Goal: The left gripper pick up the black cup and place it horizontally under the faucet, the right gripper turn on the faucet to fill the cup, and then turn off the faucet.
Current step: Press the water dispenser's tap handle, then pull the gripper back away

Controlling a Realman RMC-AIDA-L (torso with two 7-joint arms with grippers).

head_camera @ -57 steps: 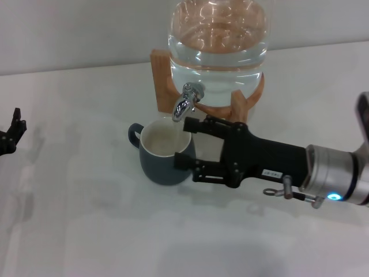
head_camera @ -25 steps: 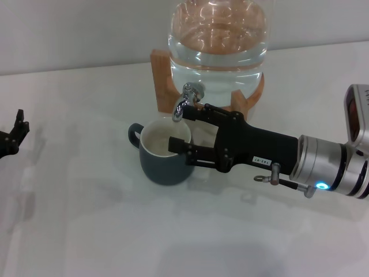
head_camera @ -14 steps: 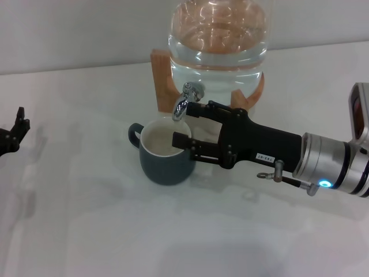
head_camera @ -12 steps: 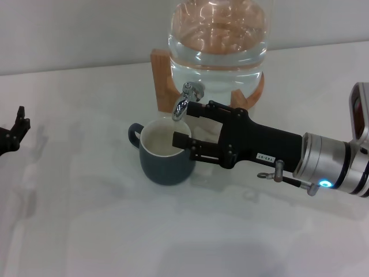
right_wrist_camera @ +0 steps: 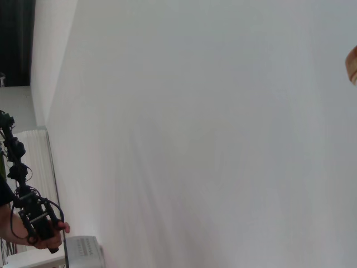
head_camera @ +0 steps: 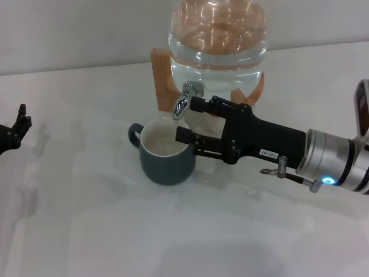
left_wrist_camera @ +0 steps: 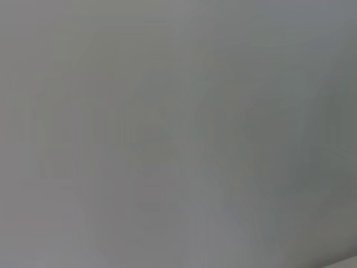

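The black cup (head_camera: 166,155) stands upright on the surface beneath the faucet (head_camera: 183,103). The right gripper (head_camera: 184,120), jaws apart, reaches in from the right, upper jaw beside the spout. The left gripper (head_camera: 12,133) sits far left; its jaws' state is unclear.

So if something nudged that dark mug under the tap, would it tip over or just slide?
Probably slide. The black cup looks squat and wide-based, standing upright on the smooth white table, so tipping seems unlikely. It looks like glazed ceramic, so likely rigid, fairly heavy and breakable if knocked off. The right gripper, open at the faucet, hangs just above its rim.
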